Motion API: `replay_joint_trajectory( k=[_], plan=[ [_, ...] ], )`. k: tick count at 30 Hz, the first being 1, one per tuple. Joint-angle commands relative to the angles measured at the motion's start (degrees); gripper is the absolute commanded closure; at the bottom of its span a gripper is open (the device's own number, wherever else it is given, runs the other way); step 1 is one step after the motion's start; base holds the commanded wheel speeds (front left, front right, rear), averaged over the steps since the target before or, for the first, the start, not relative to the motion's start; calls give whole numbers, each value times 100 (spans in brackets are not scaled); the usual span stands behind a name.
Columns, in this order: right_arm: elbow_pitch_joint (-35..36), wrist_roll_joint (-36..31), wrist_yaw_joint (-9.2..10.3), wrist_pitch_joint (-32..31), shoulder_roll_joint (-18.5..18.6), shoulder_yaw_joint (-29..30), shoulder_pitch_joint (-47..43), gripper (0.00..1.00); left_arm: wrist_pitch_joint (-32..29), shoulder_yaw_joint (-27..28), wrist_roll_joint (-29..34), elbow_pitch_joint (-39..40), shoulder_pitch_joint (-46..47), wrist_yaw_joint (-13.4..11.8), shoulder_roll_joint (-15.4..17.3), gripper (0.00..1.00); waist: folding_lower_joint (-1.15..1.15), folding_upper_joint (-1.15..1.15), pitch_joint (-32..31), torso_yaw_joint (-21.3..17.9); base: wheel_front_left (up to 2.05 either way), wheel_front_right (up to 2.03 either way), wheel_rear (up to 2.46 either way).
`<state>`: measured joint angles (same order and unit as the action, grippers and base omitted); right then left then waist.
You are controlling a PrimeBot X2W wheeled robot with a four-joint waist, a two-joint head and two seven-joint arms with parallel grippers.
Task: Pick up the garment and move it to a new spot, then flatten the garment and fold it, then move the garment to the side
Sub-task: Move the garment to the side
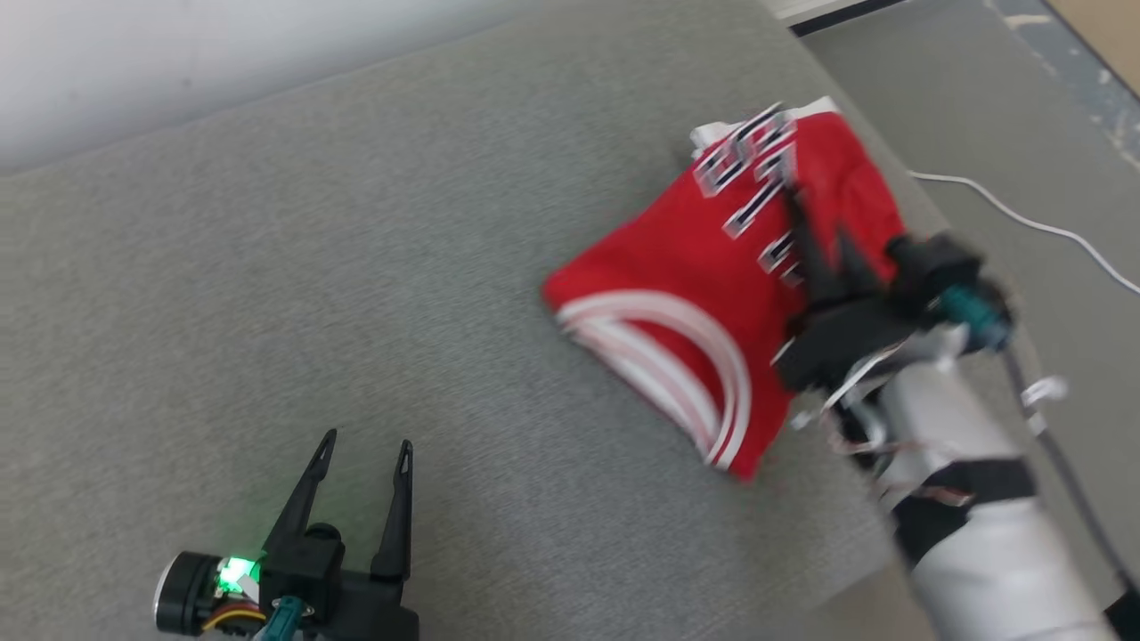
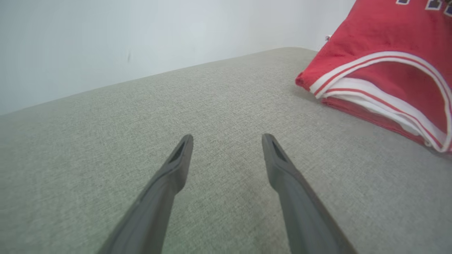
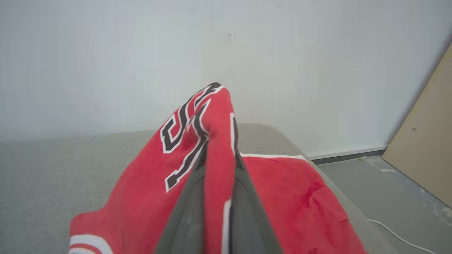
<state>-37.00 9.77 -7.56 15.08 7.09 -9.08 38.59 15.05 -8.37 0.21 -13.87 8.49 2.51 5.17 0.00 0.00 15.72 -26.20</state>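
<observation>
Right gripper (image 1: 815, 227) reaches over grey cushion (image 1: 356, 267), pinching raised fold of red garment (image 1: 677, 285); left gripper (image 1: 367, 442) at lower left, fingers spread wide.

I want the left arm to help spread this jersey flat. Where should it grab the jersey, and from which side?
Probably the striped neckline edge of the jersey, coming in from the robot's left, low over the grey cushion. That layered edge faces the open left gripper and lies well apart from the fold pinched by the right gripper.
</observation>
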Motion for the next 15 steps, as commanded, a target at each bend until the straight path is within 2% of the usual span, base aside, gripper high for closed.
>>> replay_joint_trajectory(
  k=[1, 7, 13, 14, 15],
  plan=[
    [-139, -106, 17, 6, 137, 166, 214, 100, 18, -9, 18, 32, 111, -10, 22, 0, 0, 0, 248, 405, 0, 0, 0],
    [-1011, -828, 17, 5, 805, 946, 985, 100, 18, -62, -12, 125, 276, -58, 5, 0, 0, 0, 456, 853, 0, 0, 0],
    [-1766, -1494, 17, 6, 1504, 2031, 1312, 100, 17, -136, -26, 164, 386, -102, -30, 0, 0, 0, 596, 1196, 0, 0, 0],
    [-1858, -1646, 17, 6, 1579, 2234, 1341, 55, 18, -143, -27, 166, 386, -106, -33, 0, 0, 0, 604, 1238, 0, 0, 0],
    [-2037, -1993, 17, 6, 1702, 2662, 1326, 0, 18, -133, -31, 171, 384, -157, -34, 0, 0, 0, 609, 1308, 0, 0, 0]
  ],
)
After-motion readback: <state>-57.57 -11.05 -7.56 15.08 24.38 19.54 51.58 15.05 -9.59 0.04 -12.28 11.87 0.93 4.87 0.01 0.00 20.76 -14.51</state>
